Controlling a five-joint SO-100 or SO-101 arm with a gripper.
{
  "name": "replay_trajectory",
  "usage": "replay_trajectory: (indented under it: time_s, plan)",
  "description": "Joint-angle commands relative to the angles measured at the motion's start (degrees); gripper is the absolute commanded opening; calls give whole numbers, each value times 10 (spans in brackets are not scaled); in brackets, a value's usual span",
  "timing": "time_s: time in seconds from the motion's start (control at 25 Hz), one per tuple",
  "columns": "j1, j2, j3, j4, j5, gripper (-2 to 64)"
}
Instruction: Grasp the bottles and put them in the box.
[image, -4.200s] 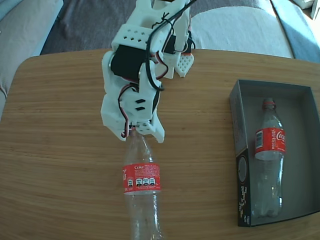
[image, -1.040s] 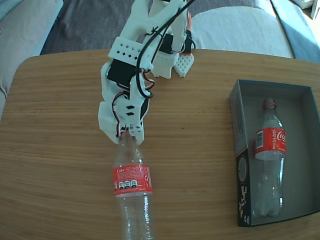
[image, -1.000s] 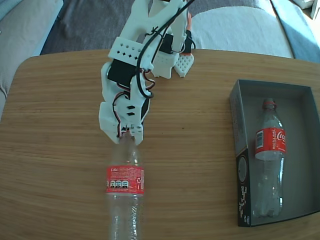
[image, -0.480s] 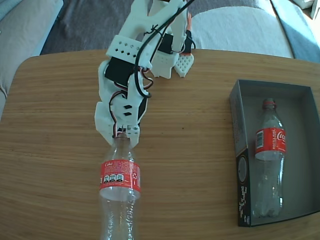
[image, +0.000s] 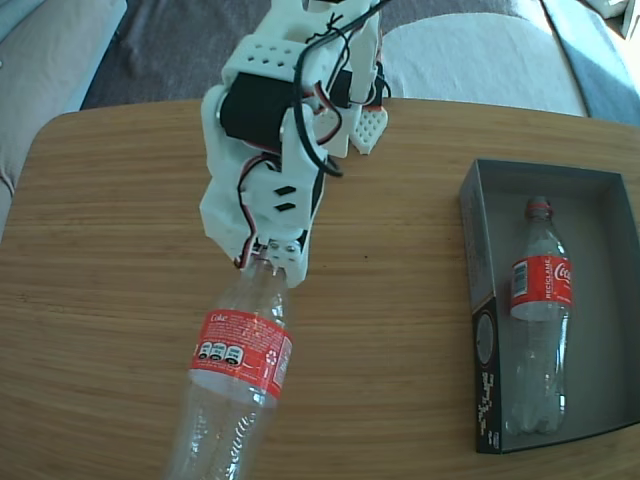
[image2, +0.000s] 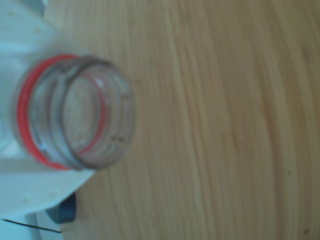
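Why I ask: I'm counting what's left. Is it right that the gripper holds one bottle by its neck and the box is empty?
Not quite. The gripper does hold one bottle by its neck, but the box is not empty: the fixed view shows a second bottle lying inside.

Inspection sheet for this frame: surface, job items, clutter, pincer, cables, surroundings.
Surface: wooden table, rounded corners.
Job items: one bottle lies inside the box; second bottle is held by its neck, body angled toward the lower edge of the fixed view; open, capless mouth with red ring in the wrist view.
Clutter: nothing seen.
Pincer: pincer shut on the second bottle's neck.
Cables: black wires along the arm.
Surroundings: grey cushions behind the table.
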Motion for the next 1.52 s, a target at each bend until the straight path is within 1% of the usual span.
replay_trajectory:
  time_s: [0.0,0.16,0.32,0.64,0.84,1.16,1.4,1.48]
  plan:
    - [-53,27,-84,50,103,-1]
    - [-137,27,-146,105,204,-1]
    - [-227,27,-194,138,288,-1]
    - [-418,27,-218,140,453,-2]
    - [-515,27,-218,138,504,-2]
    - [-649,27,-218,134,565,-3]
    - [-728,25,-214,141,603,-3]
    - [-742,18,-216,139,613,-3]
